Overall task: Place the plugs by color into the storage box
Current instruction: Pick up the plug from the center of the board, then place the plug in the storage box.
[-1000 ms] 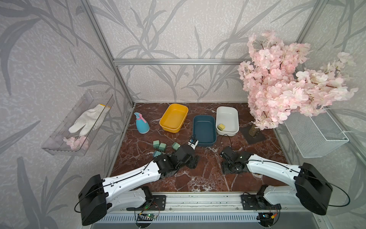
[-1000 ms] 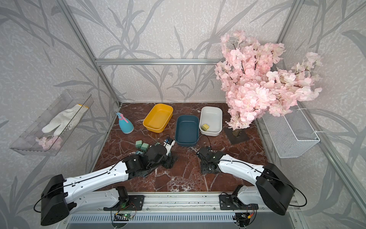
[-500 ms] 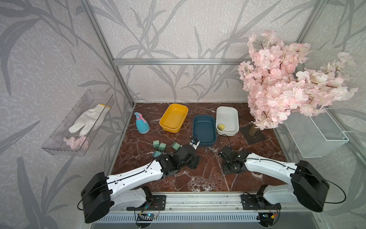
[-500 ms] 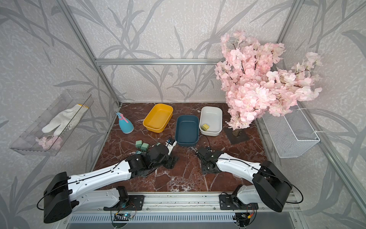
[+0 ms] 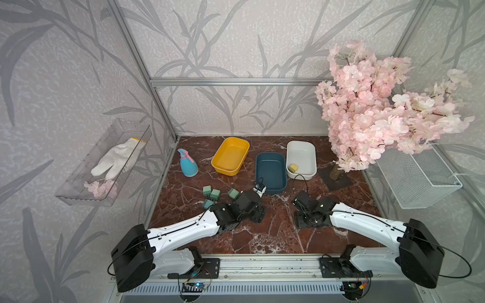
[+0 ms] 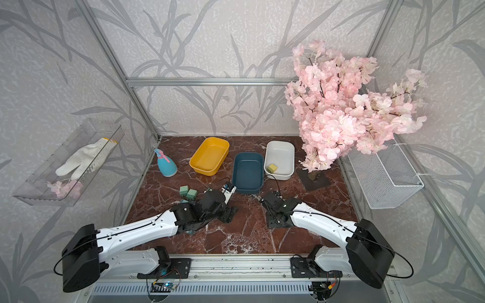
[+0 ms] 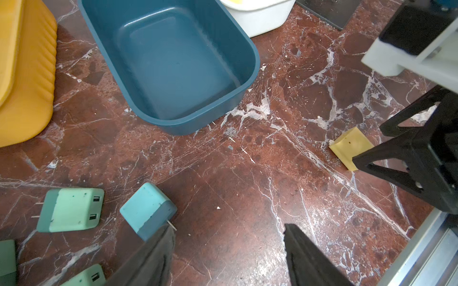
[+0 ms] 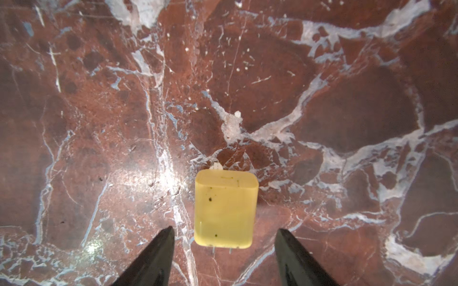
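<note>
red-brown marble table (image 5: 275,236); yellow plug (image 8: 224,210) on it; leaf-patterned grey walls (image 5: 236,39)

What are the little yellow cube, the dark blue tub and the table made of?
Yellow plug: likely matte plastic, faintly translucent, rounded moulded edges.
Dark blue tub: likely moulded plastic, smooth satin sheen.
Table: glossy red-brown with white veins; real marble or a print, cannot tell.

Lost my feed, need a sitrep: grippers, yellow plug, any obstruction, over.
Left gripper open, beside a teal plug. Right gripper open, straddling the yellow plug, no contact. Plug on the marble, nothing crowding it.
</note>
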